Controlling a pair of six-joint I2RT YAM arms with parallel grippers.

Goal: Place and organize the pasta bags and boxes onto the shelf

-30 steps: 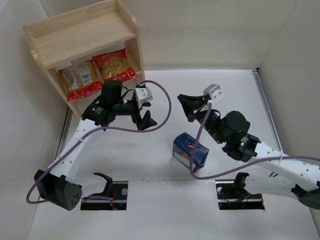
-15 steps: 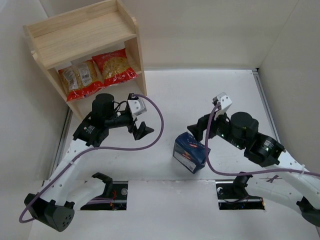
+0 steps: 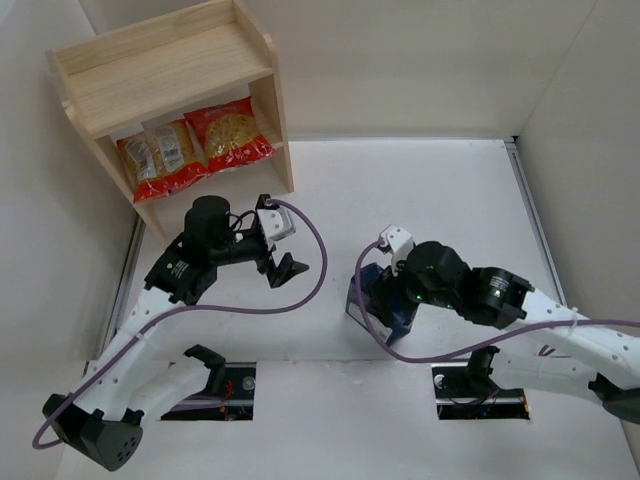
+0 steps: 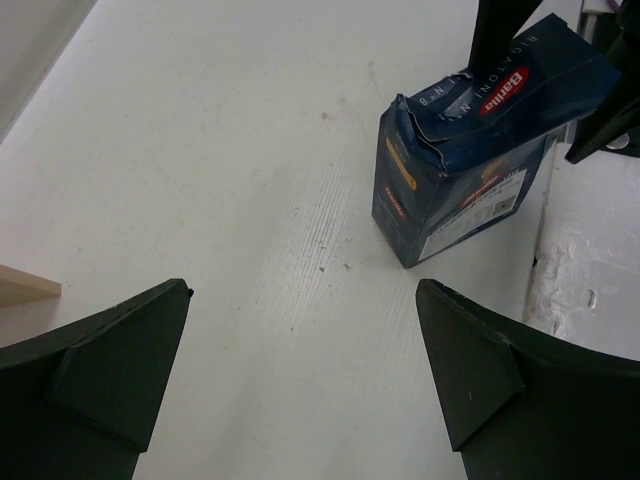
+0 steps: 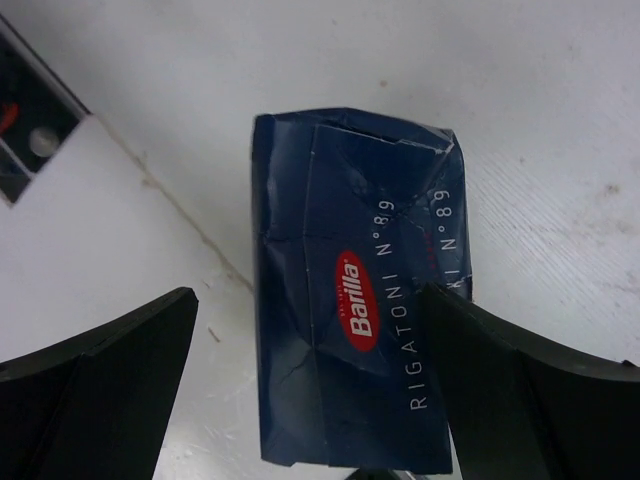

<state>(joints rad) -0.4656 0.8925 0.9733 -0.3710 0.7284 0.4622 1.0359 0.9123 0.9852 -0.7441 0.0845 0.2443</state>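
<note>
— Box point(image 5: 355, 300) position?
— Standing on the table point(image 3: 450, 190), between spread fingers of the right claw point(image 5: 310, 340); left claw point(image 4: 300, 370) hangs released, empty.
— Advice?
— Lower squarely, pinch the broad faces below that crumpled top.

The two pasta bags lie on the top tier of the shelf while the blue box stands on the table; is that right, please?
Not quite: the top external view shows the two pasta bags on the lower tier of the shelf, not the top. The blue box does stand on the table.
</note>
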